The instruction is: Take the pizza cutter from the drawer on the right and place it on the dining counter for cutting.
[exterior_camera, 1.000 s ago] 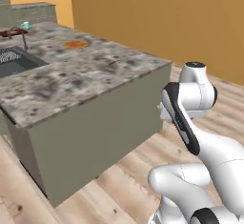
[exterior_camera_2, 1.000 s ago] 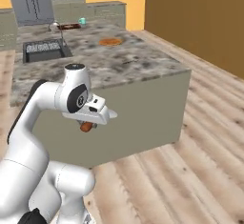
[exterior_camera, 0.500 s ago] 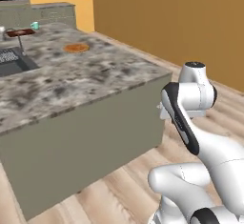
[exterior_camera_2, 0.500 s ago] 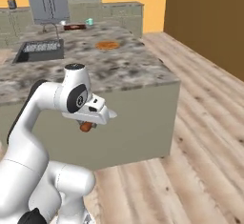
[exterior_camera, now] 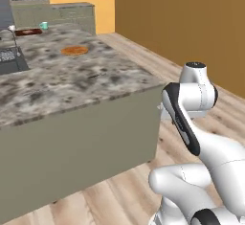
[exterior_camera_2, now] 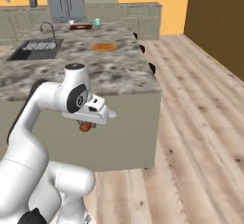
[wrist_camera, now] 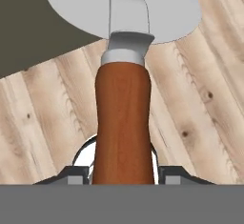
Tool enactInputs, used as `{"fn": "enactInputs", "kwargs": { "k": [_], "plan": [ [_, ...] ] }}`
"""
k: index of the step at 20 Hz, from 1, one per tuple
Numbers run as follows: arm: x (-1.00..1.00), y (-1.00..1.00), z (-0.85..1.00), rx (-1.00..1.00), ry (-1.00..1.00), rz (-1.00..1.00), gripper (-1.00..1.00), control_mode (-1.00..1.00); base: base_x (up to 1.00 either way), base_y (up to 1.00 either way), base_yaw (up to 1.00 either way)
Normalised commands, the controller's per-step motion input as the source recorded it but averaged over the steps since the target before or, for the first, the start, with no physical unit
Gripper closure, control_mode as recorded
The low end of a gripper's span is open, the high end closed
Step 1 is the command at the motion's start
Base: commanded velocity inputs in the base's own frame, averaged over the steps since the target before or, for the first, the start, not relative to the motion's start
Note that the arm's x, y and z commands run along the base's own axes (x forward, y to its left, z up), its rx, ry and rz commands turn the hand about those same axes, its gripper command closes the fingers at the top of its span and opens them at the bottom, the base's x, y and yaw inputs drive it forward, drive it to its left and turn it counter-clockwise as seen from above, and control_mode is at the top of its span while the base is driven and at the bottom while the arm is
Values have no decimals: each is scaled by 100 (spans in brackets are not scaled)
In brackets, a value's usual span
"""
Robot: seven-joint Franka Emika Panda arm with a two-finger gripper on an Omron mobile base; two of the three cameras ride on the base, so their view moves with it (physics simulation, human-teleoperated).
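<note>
The pizza cutter [wrist_camera: 123, 123] has a reddish-brown handle and a round silver blade [wrist_camera: 157, 13]. My gripper [wrist_camera: 123, 173] is shut on the handle, with the blade pointing away from the hand over the wood floor. In the right base view the gripper [exterior_camera_2: 93, 116] hangs low beside the arm, in front of the dining counter's olive-beige side, and the cutter's handle [exterior_camera_2: 86, 127] pokes out beneath it. The dining counter [exterior_camera: 72, 80] [exterior_camera_2: 119, 70] has a mottled granite top with a dark sink [exterior_camera_2: 35, 50]. The drawer is out of view.
A pizza [exterior_camera: 74, 50] [exterior_camera_2: 104, 46] lies on the counter top. A brown board [exterior_camera_2: 80, 26] and a teal cup [exterior_camera_2: 96, 22] sit at its far end. Open wood floor [exterior_camera_2: 200, 123] stretches to the right of the counter. A brown wall [exterior_camera: 191, 23] stands beyond.
The base has moved, so the whole scene has shifted and the counter now sits nearer and more head-on. The arm's pose and its hold on the cutter are unchanged.
</note>
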Motion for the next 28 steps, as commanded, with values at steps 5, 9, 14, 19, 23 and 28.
{"fn": "enactInputs", "kwargs": {
  "k": [5, 9, 14, 19, 23, 28],
  "plan": [
    [0, 0, 0, 0, 0, 0, 100, 100, 59, -100, 29],
    [0, 0, 0, 0, 0, 0, 100, 100, 63, -100, 28],
    [0, 0, 0, 0, 0, 0, 100, 100, 76, -100, 35],
    [0, 0, 0, 0, 0, 0, 100, 100, 72, -100, 40],
    [0, 0, 0, 0, 0, 0, 100, 100, 69, -100, 39],
    [0, 0, 0, 0, 0, 0, 100, 100, 64, -100, 39]
  ]
}}
